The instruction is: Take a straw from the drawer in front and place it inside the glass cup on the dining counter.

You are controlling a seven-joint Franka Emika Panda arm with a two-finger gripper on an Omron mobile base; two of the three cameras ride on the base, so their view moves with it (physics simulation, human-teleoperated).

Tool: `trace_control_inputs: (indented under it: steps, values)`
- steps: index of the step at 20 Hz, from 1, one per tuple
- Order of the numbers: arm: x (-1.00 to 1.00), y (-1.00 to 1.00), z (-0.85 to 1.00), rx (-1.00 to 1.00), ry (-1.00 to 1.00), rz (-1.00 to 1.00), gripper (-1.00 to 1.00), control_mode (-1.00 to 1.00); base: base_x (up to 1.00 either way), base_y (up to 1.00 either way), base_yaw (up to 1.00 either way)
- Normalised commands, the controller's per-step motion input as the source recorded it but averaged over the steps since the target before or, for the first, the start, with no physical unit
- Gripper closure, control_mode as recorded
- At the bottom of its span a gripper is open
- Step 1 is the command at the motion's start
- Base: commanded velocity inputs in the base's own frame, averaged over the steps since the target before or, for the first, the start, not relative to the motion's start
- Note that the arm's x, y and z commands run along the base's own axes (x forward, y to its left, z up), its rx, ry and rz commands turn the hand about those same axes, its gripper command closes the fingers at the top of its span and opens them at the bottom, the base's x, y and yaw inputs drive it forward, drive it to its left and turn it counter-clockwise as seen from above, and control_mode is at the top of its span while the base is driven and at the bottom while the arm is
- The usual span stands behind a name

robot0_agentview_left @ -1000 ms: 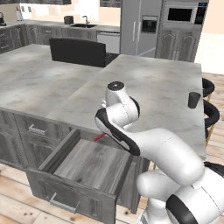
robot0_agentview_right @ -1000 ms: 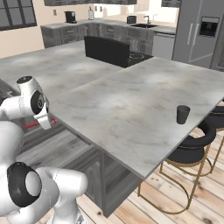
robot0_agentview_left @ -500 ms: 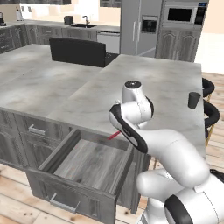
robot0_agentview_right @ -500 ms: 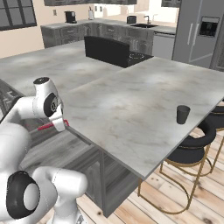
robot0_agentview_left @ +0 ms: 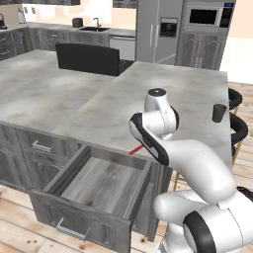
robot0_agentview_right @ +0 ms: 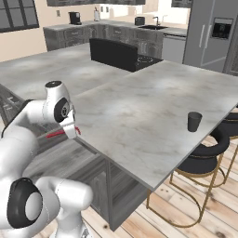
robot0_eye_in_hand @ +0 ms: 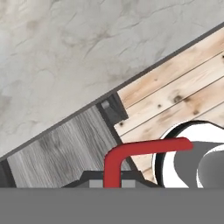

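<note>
The pincer (robot0_eye_in_hand: 113,181) is clamped on the red straw (robot0_eye_in_hand: 131,153), lifted out above the open drawer (robot0_agentview_left: 106,180) at the marble surface's (robot0_agentview_right: 139,102) near edge. Left: carrying it to the glass cup (robot0_agentview_right: 194,122) far right. Bar stools (robot0_agentview_right: 204,158) beyond; path looks unobstructed.

Bench (robot0_agentview_left: 74,94): pale grey marble-look slab, veined, smooth with a soft sheen.
Cabinets (robot0_agentview_left: 20,158) beneath: dark grey wood, panelled, matt.
Drawer (robot0_agentview_left: 106,185): dark grey wood front, grey wood-grain bottom, matt; bar handle (robot0_agentview_left: 72,230) of silvery metal.
Straw (robot0_eye_in_hand: 131,153): plain red, smooth, plastic-looking, matt.
Cup (robot0_agentview_right: 194,122): dark grey, nearly black, smooth and dull.
Floor (robot0_agentview_right: 195,214): light wooden planks with visible knots and grain.
Stools (robot0_agentview_right: 204,160): black padded seats on thin brass-coloured metal frames.
Fridge (robot0_agentview_left: 158,29): brushed grey metal.
</note>
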Motion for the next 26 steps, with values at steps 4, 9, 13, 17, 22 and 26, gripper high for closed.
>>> trace_control_inputs:
  steps: [4, 9, 13, 17, 22, 26]
  values:
    - [-0.04, -0.01, 0.00, 0.00, 0.00, -0.01, 1.00, 1.00, -0.54, -0.09, -0.05]
    - [0.00, 0.00, 0.00, 0.00, 0.00, 0.00, 1.00, 1.00, -1.00, -0.25, -0.11]
    - [0.00, 0.00, 0.00, 0.00, 0.00, 0.00, 1.00, 1.00, -0.75, -0.40, -0.12]
    - [0.00, 0.00, 0.00, 0.00, 0.00, 0.00, 1.00, 1.00, -0.22, -0.84, -0.07]
    - [0.00, 0.00, 0.00, 0.00, 0.00, 0.00, 1.00, 1.00, 0.01, -1.00, -0.02]
    - [0.00, 0.00, 0.00, 0.00, 0.00, 0.00, 1.00, 1.00, 0.20, -0.99, -0.03]
